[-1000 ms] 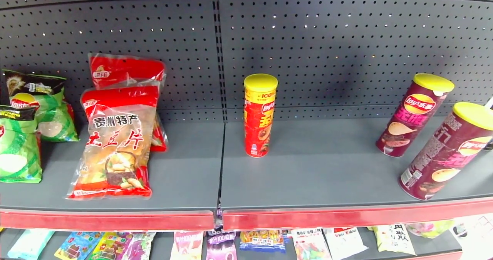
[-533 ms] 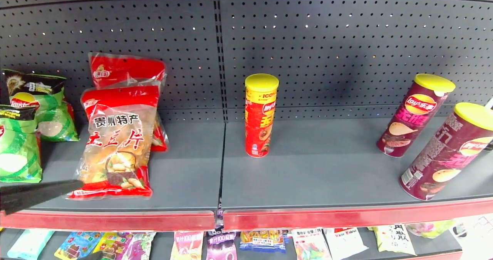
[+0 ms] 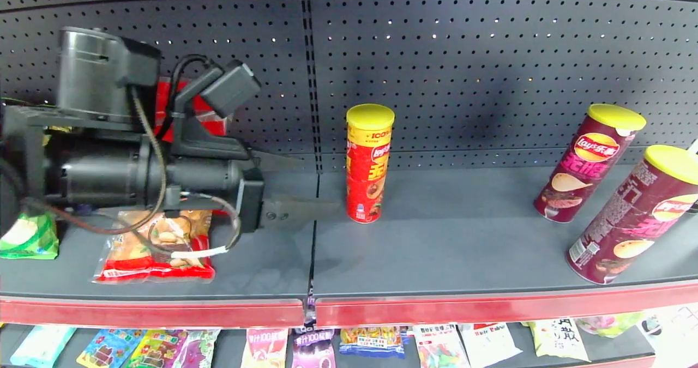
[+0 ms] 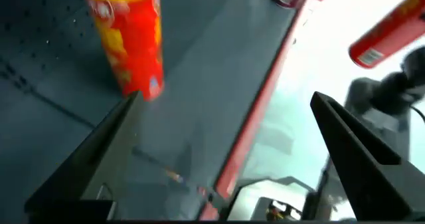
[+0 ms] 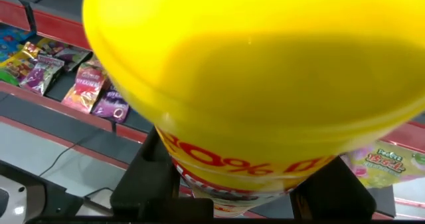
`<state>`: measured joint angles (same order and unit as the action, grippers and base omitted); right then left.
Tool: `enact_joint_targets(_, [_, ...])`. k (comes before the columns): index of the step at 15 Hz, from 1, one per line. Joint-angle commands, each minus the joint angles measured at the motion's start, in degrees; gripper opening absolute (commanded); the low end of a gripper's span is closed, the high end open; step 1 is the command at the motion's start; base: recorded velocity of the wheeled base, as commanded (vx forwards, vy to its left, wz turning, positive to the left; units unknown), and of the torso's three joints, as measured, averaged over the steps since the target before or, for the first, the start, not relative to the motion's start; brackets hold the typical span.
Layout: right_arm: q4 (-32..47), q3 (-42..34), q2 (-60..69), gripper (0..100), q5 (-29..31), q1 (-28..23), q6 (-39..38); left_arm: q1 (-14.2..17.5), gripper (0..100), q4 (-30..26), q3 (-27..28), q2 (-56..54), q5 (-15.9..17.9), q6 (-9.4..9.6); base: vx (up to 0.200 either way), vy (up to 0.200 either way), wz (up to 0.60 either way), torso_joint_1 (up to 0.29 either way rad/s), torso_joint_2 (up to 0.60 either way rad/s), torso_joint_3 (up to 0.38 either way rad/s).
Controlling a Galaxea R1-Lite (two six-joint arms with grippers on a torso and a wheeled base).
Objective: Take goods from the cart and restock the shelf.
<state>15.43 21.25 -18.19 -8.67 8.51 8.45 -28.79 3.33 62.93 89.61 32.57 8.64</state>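
Dark pegboard point(image 3: 463, 73) backs the grey shelf point(image 3: 436, 248), which has a wide bare stretch right of its middle seam. Over the shelf's left half hangs the left gripper point(image 3: 322, 187), its fingers point(image 3: 294, 211) spread wide with nothing between them. Their tips are just beside a standing red can point(image 3: 369, 163) near the seam. Toward the right end stand a rear purple can point(image 3: 586, 163) and a front purple can point(image 3: 632, 215), the latter by the front edge.

The right gripper point(image 5: 239, 191) is off the shelf, with the lower shelf point(image 3: 616, 349) of packets behind it. Its fingers are closed on the held can point(image 5: 252, 84), which has a broad yellow lid and a yellow wall with red print below. It is probably the same kind as the standing one, though the lid hides most of its body.

The step in hand looks like placing this can. It should come in upright over the front edge and settle flat on the bare stretch beside the standing red can, with a small gap between them. The fingers should let go only once the base rests. The left fingers should keep off the tall, narrow standing can, which would tip easily.
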Motion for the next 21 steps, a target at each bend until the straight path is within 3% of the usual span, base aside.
enact_joint_targets(1, [-0.1, 0.2, -3.6, 0, 0.1, -0.1, 0.0, -0.3, 100, 1.3, 5.0, 9.0, -0.1, -0.38, 0.0, 0.0, 0.0, 0.0, 0.0, 0.0])
enact_joint_targets(3, [-0.5, 0.9, -5.3, 0, 0.2, -0.2, -0.1, 1.3, 100, 6.0, 5.8, 12.5, -0.2, 0.15, 0.0, 0.0, 0.0, 0.0, 0.0, 0.0])
enact_joint_targets(5, [-0.8, 0.7, -5.5, 0, 0.4, -0.5, -0.1, 1.9, 100, 11.5, 6.5, 15.5, -3.1, 0.41, 0.0, 0.0, 0.0, 0.0, 0.0, 0.0])
enact_joint_targets(13, [-0.8, 0.5, -5.2, 0, 0.7, -0.6, -0.5, 0.1, 100, 15.7, 10.9, 18.8, -8.0, -0.29, 0.0, 0.0, 0.0, 0.0, 0.0, 0.0])
enact_joint_targets(21, [-0.8, 1.0, -5.2, 0, 1.2, -0.6, -0.5, -0.9, 100, 15.7, 17.8, 24.8, -10.6, -0.21, 0.0, 0.0, 0.0, 0.0, 0.0, 0.0])
